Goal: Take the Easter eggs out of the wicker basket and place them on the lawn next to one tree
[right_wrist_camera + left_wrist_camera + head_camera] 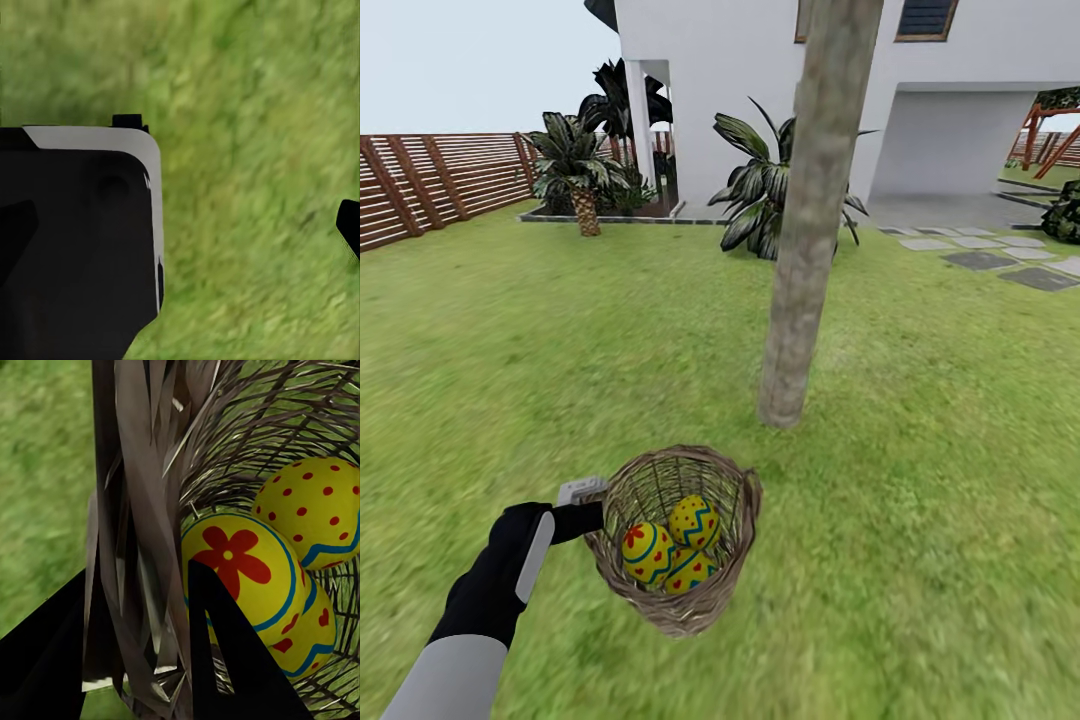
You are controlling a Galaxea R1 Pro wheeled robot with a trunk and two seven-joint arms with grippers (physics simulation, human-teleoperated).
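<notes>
Low in the head view's centre, our left gripper (592,520) fingers pinch the wicker basket (732,590) rim, three Easter eggs (672,552) inside, near the tree (800,300); unloading seems next.

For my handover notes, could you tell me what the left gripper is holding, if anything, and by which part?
The left gripper holds the wicker basket by its braided rim, one finger inside and one outside, with the three Easter eggs in it.

Left arm (490,590): grey lower segment, black glossy forearm with light-grey inset panel, small pale-grey wrist block; left gripper (135,660) fingers (232,660) flat, black, tapering; in right wrist view, black rounded housing (75,240) edged with white trim, small black tab above.
</notes>
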